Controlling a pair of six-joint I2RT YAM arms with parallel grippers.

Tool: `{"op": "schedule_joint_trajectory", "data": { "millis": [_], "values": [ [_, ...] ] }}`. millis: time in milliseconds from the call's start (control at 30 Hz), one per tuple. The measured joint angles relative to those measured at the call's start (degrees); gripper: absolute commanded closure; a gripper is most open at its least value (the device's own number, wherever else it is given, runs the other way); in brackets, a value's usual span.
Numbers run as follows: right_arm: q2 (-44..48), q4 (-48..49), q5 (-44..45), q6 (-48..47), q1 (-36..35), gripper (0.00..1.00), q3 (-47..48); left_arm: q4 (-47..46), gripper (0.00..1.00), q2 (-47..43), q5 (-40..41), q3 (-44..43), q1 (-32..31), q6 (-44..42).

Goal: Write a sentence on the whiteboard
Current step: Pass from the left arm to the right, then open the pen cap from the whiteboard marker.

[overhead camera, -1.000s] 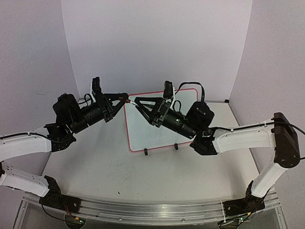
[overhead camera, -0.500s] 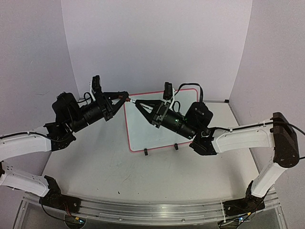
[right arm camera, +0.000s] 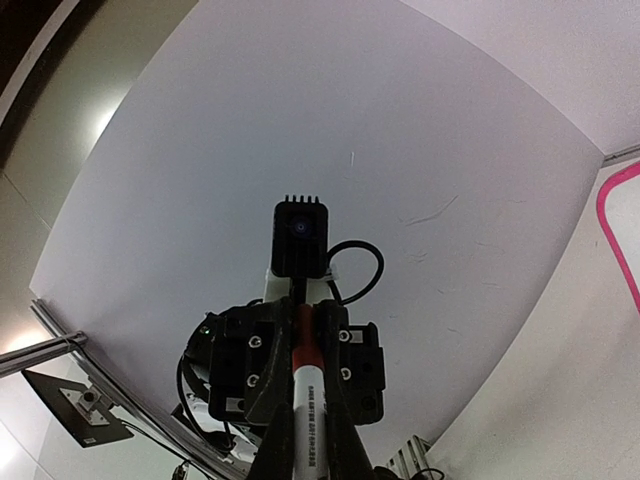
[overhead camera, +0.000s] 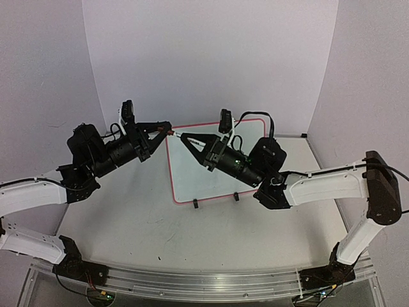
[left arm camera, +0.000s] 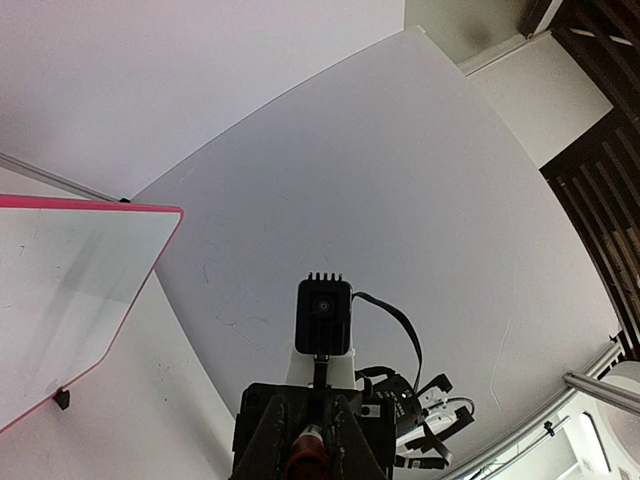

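Soft, even light fills the top view. The walls (overhead camera: 211, 57) take a faint lilac cast, and the arms throw only pale, diffuse shadows on the surface (overhead camera: 147, 217). That picture is low in detail and slightly soft. Both wrist views bow straight lines strongly towards the edges. A grey shadow lies across the whiteboard (left arm camera: 70, 290). Close to the lenses the jaws are dark, the cap (left arm camera: 305, 445) is blurred, and the print on the marker (right arm camera: 308, 410) is unreadable.

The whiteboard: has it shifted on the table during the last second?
No. The whiteboard lies at the same spot, judged against the far right corner of the table.
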State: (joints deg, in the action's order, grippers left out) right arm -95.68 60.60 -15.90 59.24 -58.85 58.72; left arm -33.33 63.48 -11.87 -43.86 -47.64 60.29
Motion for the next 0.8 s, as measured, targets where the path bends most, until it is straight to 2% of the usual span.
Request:
{"op": "schedule_joint_trajectory", "data": {
  "millis": [267, 533, 800],
  "values": [
    [0.0, 1.6, 1.6, 0.0, -0.7, 1.00, -1.8, 2.4, 1.00, -1.6, 0.2, 0.6, -0.5, -0.2],
    [2.7, 0.2, 2.8, 0.0, -2.2, 1.00, -6.6, 10.2, 1.00, -4.6, 0.7, 1.3, -2.2, -1.0],
    [10.1, -3.6, 10.1, -0.5, -0.4, 1.00, -16.6, 15.2, 1.00, -13.2, 13.2, 0.1, 0.0, -7.4]
  ]
}}
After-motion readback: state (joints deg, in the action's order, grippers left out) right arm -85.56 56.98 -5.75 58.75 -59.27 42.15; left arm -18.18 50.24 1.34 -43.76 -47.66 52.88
